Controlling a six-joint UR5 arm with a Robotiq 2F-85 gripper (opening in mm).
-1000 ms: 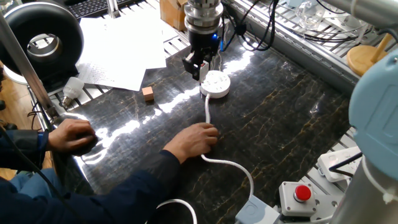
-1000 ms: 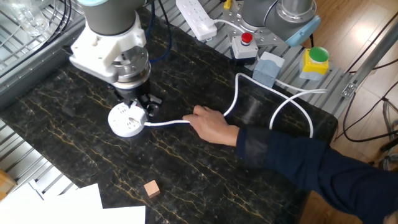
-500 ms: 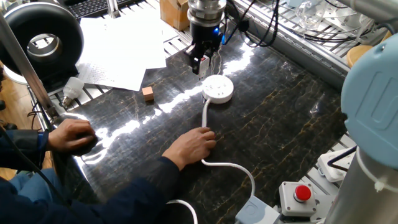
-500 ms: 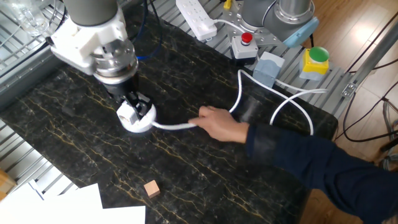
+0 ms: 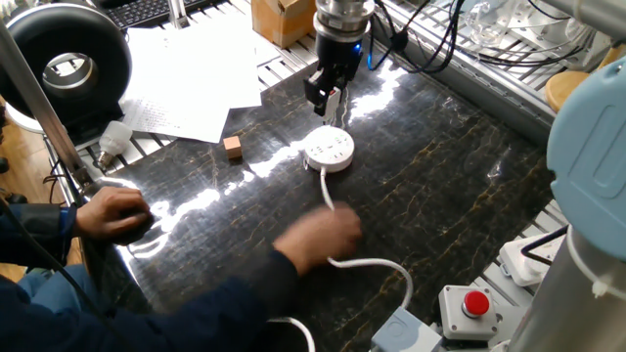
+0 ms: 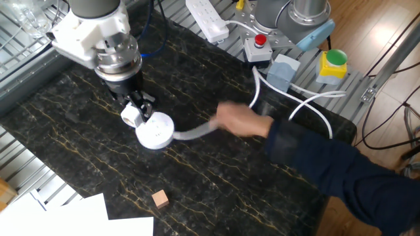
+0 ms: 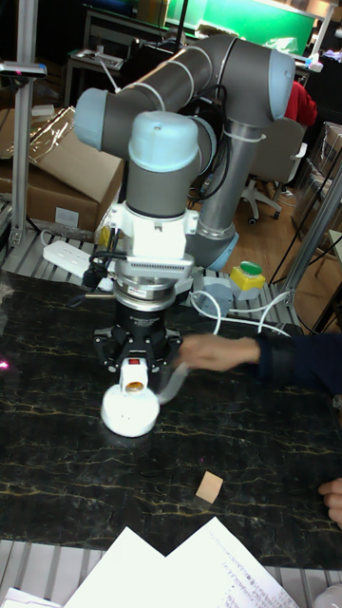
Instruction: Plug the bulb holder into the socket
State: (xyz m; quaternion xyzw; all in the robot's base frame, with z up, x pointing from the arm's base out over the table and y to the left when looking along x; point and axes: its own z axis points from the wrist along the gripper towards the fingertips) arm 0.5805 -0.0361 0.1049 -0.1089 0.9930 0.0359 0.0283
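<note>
My gripper [image 5: 329, 95] is shut on the bulb holder [image 7: 134, 373], a small white box with a red mark facing the tall view. The holder [image 6: 130, 116] hangs just beside and above the back edge of the socket [image 6: 156, 131], a round white disc with plug holes lying flat on the dark marble table [image 5: 440, 186]. Whether holder and socket [image 5: 329, 150] touch I cannot tell. The socket [image 7: 130, 413] trails a long white cord [image 5: 367, 262]. A person's blurred hand [image 6: 243, 121] is on that cord.
A tan wooden cube [image 5: 232, 147] lies left of the socket. White papers [image 5: 186, 78] and a light bulb [image 5: 114, 137] sit at the table's left edge. A power strip [image 6: 207, 19], a red stop button [image 6: 260, 42] and a second arm's base stand on the far side.
The gripper with the bulb holder has barely moved, but is now at the socket's back edge. The socket slid toward the person. The hand pulled the cord, and the socket came with it.
</note>
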